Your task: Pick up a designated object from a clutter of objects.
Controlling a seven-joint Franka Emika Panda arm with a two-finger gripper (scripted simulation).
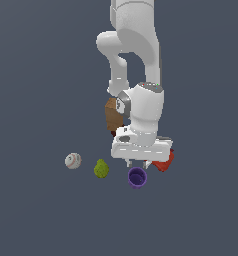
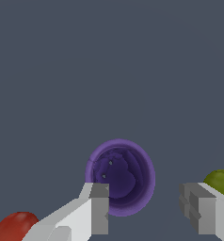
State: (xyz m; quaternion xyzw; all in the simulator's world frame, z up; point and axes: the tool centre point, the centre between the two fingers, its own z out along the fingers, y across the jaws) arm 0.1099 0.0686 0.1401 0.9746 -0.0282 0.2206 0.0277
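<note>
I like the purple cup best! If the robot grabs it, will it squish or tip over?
Probably it won't squish: the purple cup looks like stiff, smooth plastic. It's hollow, so likely light, and the thin rim could slip between the open gripper fingers. It stands upright with its opening up, but a tapered cup might tip if nudged sideways toward the pear.

The purple cup (image 1: 137, 177) stands apart from its neighbours; the green pear (image 1: 101, 169) sits near on the exterior view's left; a red object (image 1: 164, 161) crowds close on the right; bare floor (image 1: 141, 220) lies open in front.
</note>
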